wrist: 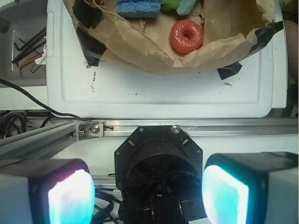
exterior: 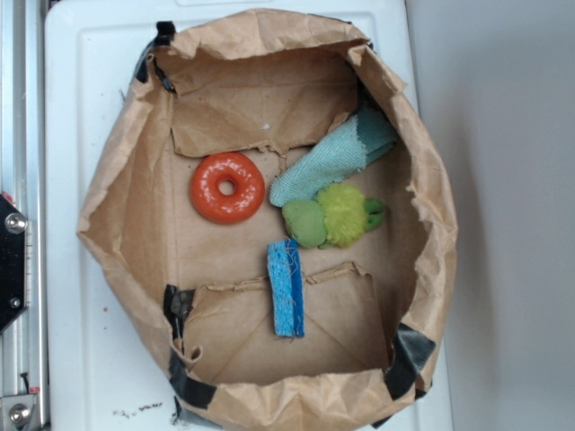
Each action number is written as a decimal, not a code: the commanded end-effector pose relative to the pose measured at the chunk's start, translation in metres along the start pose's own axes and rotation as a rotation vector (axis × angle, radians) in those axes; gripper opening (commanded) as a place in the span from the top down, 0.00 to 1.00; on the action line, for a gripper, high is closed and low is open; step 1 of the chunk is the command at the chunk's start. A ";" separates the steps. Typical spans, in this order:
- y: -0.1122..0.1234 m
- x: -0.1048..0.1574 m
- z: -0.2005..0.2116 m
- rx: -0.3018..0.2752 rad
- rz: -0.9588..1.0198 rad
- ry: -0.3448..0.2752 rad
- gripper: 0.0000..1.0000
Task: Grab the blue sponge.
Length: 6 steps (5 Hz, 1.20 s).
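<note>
The blue sponge (exterior: 287, 287) lies flat near the middle of the paper bag's floor, long side running front to back. In the wrist view the blue sponge (wrist: 138, 8) shows at the top edge, partly cut off. My gripper (wrist: 147, 193) is open, its glowing pads (wrist: 70, 198) wide apart with nothing between them. It hangs over the robot's black base, outside the bag and well away from the sponge. The exterior view shows no gripper.
A brown paper bag (exterior: 121, 171) with rolled-down walls stands on a white surface (wrist: 163, 95). Inside are an orange ring (exterior: 226, 187), a pale teal cloth (exterior: 332, 162) and a green plush toy (exterior: 331, 217). A metal rail (wrist: 224, 127) and cables (wrist: 28, 105) lie by the base.
</note>
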State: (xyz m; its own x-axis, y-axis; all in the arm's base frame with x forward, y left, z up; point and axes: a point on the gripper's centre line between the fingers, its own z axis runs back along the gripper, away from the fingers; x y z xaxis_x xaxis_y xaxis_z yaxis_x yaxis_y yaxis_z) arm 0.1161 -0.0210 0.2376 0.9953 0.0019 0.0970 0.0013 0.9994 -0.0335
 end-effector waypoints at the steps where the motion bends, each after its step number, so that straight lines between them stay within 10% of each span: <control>1: 0.000 0.000 0.000 0.000 0.000 0.000 0.00; 6: 0.027 0.148 -0.062 0.035 -0.679 -0.207 0.00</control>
State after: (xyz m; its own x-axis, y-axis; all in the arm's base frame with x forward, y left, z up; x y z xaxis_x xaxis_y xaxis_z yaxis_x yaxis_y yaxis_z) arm 0.2670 0.0053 0.1736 0.7361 -0.6324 0.2414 0.6289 0.7708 0.1017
